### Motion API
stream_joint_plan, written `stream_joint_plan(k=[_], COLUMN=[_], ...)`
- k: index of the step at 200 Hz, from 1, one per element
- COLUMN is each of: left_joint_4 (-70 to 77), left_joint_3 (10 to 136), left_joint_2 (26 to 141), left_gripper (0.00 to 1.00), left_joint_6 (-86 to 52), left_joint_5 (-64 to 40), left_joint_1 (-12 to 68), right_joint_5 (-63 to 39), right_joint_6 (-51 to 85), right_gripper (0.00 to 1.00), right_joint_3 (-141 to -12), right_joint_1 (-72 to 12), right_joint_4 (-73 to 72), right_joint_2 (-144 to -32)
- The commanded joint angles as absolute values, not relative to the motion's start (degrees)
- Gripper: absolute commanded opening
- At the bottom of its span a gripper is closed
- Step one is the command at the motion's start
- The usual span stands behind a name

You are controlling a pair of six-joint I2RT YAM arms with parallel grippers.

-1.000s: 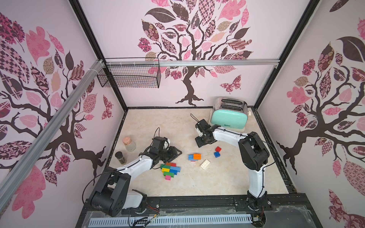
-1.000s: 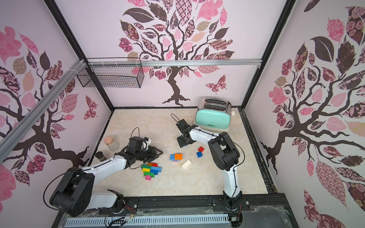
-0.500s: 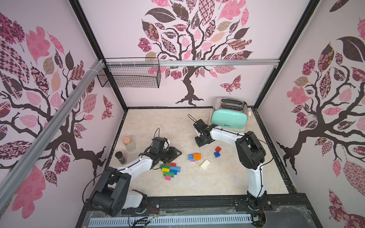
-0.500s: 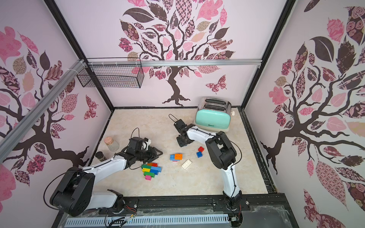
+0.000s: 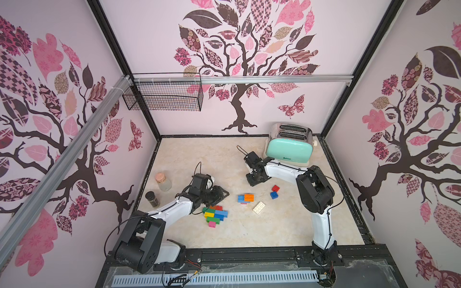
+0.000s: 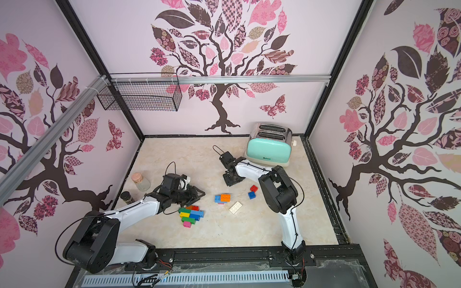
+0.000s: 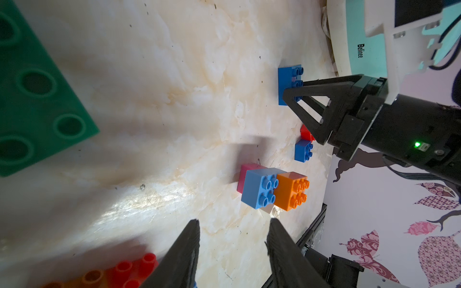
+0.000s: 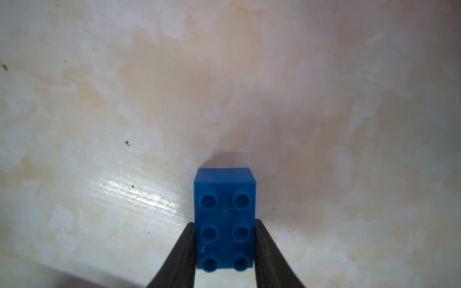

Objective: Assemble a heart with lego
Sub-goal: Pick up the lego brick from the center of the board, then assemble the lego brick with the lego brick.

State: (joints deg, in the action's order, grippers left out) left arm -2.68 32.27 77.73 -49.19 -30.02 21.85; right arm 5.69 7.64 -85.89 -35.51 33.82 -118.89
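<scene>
My right gripper is shut on a blue oblong lego brick that rests on the marble floor in front of the toaster; the left wrist view shows the same grip. In both top views that gripper hides the brick. My left gripper is open and holds nothing, just behind a flat multicoloured lego cluster. A joined blue, orange and pink group, a white brick, a red brick and a small blue brick lie between the arms.
A mint toaster stands at the back right, close behind the right arm. Two jars stand by the left wall. A wire basket hangs high on the back left. A blurred green studded piece fills a corner of the left wrist view.
The right gripper has sunk slightly and closed on the blue brick. The left arm has stayed put.
</scene>
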Motion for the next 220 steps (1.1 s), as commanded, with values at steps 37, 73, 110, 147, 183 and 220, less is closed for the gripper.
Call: stream_joint_plan(k=[37, 73, 110, 147, 183, 220], left_joint_4=[-2.67, -3.67, -5.79, -8.08, -10.06, -12.07], left_joint_3=[32.01, 32.61, 32.87, 33.40, 32.63, 31.23], left_joint_2=[78.05, 77.46, 75.86, 73.99, 71.01, 67.19], left_gripper=[0.48, 0.47, 0.47, 0.47, 0.47, 0.47], left_joint_6=[-47.79, -47.55, -47.12, -46.76, -46.00, -45.00], left_joint_5=[-29.59, -29.53, -28.92, -28.58, -29.61, -31.59], left_joint_1=[21.36, 21.19, 20.75, 20.17, 16.79, 11.43], right_joint_5=[4.17, 1.05, -2.69, -8.61, -14.28, -14.90], right_joint_6=[2.23, -3.16, -11.63, -20.92, -24.96, -27.40], right_gripper=[0.31, 0.29, 0.28, 0.29, 0.29, 0.28], right_joint_3=[-87.67, -82.95, -76.97, -70.82, -69.61, -70.65], right_joint_1=[-35.40, -35.42, -36.02, -38.80, -42.05, -45.68], right_joint_4=[35.99, 30.55, 25.88, 22.71, 23.40, 26.20], right_joint_2=[-117.58, -110.34, -101.95, -94.89, -93.47, -96.03])
